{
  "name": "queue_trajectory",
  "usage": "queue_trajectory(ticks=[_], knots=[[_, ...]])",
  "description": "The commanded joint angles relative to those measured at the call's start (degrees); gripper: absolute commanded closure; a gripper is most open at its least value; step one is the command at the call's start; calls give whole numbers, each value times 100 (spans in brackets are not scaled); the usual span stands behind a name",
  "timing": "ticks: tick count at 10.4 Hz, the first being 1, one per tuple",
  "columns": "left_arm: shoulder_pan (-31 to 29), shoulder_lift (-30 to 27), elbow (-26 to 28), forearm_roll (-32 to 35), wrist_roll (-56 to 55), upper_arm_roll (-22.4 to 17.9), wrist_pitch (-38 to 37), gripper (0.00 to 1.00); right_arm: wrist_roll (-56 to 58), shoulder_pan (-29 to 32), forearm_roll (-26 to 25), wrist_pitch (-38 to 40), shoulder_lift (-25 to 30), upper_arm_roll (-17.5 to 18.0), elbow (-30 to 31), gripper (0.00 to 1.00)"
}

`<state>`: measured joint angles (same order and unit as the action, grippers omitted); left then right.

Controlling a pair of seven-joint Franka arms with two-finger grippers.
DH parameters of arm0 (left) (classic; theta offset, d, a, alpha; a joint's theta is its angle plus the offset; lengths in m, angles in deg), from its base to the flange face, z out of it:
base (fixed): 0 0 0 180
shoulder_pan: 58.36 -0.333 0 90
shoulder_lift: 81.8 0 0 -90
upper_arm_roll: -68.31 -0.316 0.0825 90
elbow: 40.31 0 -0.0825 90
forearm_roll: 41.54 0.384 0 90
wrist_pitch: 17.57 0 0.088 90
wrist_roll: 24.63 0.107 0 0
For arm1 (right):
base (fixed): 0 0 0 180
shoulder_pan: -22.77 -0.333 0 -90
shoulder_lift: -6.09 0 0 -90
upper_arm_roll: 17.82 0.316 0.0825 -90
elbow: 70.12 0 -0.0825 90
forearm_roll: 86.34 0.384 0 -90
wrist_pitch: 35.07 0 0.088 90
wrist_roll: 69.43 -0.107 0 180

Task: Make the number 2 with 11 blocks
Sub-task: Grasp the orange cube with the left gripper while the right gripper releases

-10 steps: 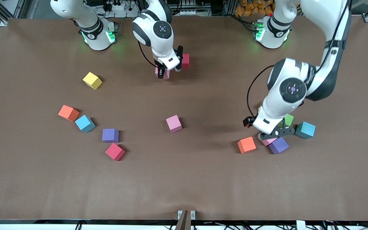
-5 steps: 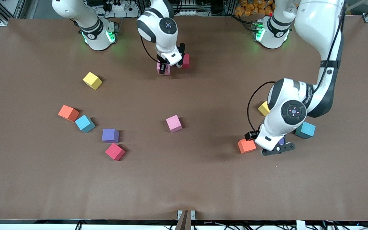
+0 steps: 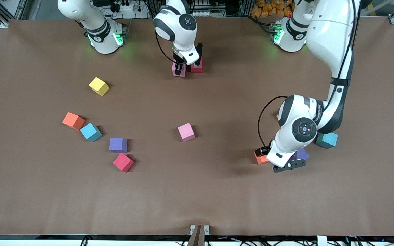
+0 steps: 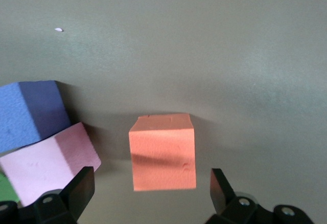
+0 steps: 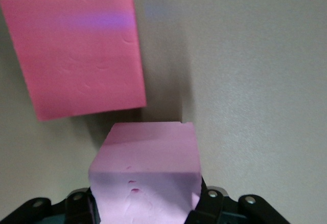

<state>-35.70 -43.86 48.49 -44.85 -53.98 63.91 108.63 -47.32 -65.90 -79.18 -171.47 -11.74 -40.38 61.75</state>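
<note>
Two blocks only at digit start, near bases: right gripper [image 3: 180,69] clamps pink block [image 5: 145,175], sets beside red block [image 3: 197,66]. Left gripper [image 4: 148,196] wide open, empty, straddling orange block [image 4: 162,151] for pickup.

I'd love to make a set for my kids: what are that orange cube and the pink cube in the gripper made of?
Both look like dense matte foam. The orange cube, on the table under the open left gripper, has a fine-grained, dull face with small dents and no glare. The pink cube, held in the right gripper, shows little pits and soft edges. Painted wood can't be ruled out.
</note>
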Motion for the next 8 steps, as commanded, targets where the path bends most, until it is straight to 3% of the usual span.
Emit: queue_trajectory(ticks=[1, 8], knots=[[80, 160, -152, -144, 78, -105, 98, 0, -242, -185, -57, -202, -133, -29, -12, 99], [98, 362, -91, -337, 105, -105, 379, 0, -919, -247, -57, -238, -159, 138, -30, 99]])
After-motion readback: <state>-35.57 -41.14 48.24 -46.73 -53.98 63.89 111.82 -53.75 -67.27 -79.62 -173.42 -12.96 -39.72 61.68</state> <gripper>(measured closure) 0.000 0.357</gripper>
